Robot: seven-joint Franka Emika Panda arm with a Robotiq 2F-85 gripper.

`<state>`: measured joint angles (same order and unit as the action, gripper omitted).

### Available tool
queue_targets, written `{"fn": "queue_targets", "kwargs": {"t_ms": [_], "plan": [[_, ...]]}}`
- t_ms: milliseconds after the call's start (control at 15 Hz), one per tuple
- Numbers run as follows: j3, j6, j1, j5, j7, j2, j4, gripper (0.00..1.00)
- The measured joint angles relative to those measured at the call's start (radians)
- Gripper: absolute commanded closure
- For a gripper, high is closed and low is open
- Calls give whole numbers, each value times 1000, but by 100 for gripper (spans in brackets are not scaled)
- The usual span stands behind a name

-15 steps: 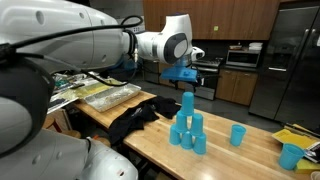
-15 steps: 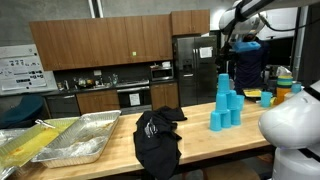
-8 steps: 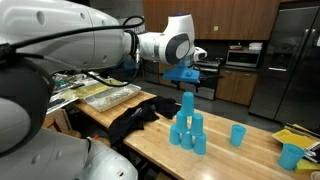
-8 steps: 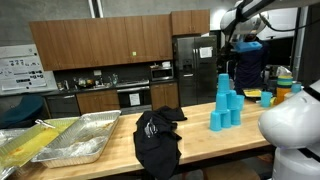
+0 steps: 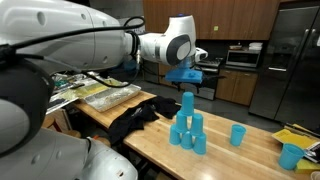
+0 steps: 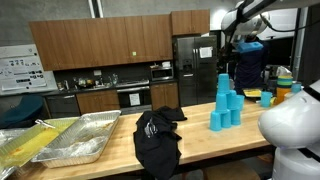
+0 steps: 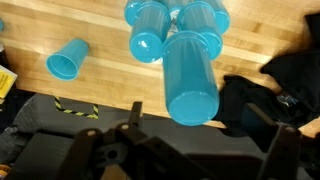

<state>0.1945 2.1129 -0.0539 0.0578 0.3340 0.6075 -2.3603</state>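
Note:
A pyramid of blue plastic cups [image 5: 187, 127] [image 6: 226, 102] stands on the wooden table [image 5: 240, 160]. My gripper [image 5: 187, 76] [image 6: 243, 46] hangs open a short way above the topmost cup [image 5: 188, 101], not touching it. In the wrist view that top cup [image 7: 190, 80] fills the centre just above the gripper [image 7: 205, 142], with the lower cups [image 7: 148, 30] behind it. Nothing is between the fingers [image 7: 133, 122].
A lone blue cup [image 5: 238, 135] [image 7: 68, 60] stands apart from the pyramid, another [image 5: 291, 155] near the table end. A black cloth [image 5: 135, 118] [image 6: 157, 136] [image 7: 290, 75] lies beside the stack. Foil trays [image 5: 110, 95] [image 6: 70, 140] sit further along. Kitchen cabinets and a fridge [image 5: 295, 60] stand behind.

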Motion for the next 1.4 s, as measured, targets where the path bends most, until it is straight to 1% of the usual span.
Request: {"fn": "queue_targets", "kwargs": {"t_ms": [400, 1400], "plan": [[2, 26, 0, 0, 28, -6, -15, 0], [3, 82, 4, 0, 36, -48, -24, 0]]}}
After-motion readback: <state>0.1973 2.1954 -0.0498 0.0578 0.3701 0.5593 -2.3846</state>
